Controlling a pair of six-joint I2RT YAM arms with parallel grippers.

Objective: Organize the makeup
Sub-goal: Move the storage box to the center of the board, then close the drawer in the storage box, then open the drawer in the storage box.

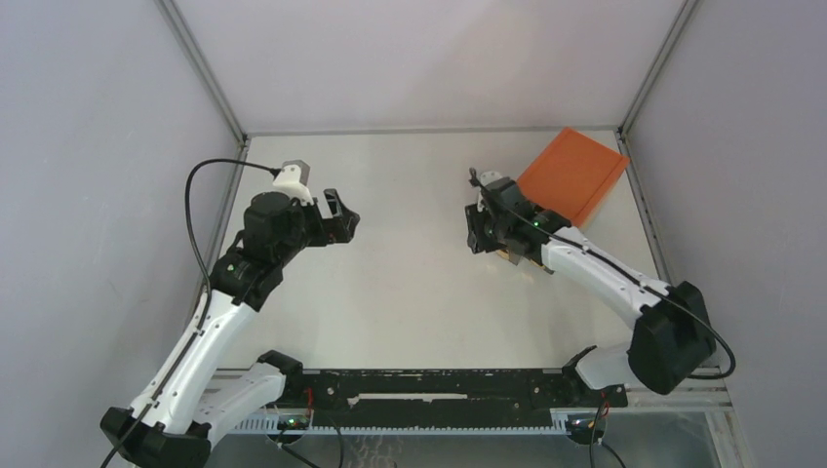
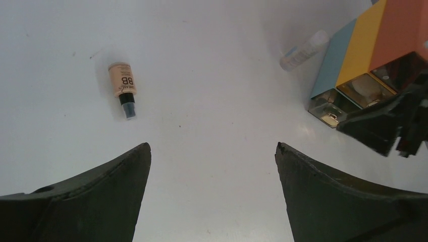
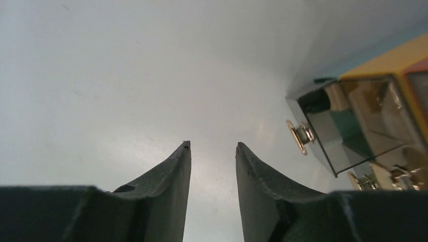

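In the left wrist view a peach bottle (image 2: 122,80) marked BB, with a black cap, lies flat on the white table, ahead and to the left of my left gripper (image 2: 213,146). That gripper is wide open and holds nothing. A pale tube (image 2: 304,49) lies further off, close to the box of drawers (image 2: 363,60). From above, my left gripper (image 1: 341,216) hovers over the table's left half. My right gripper (image 1: 475,229) is just left of the orange-topped box (image 1: 571,174). In its own view the right gripper (image 3: 213,145) is partly open, with only bare table between its fingers.
A clear drawer (image 3: 348,126) with a gold knob (image 3: 301,136) sits to the right of my right fingers. My right arm (image 2: 388,126) shows dark in front of the box. Grey walls (image 1: 107,146) enclose the table on three sides.
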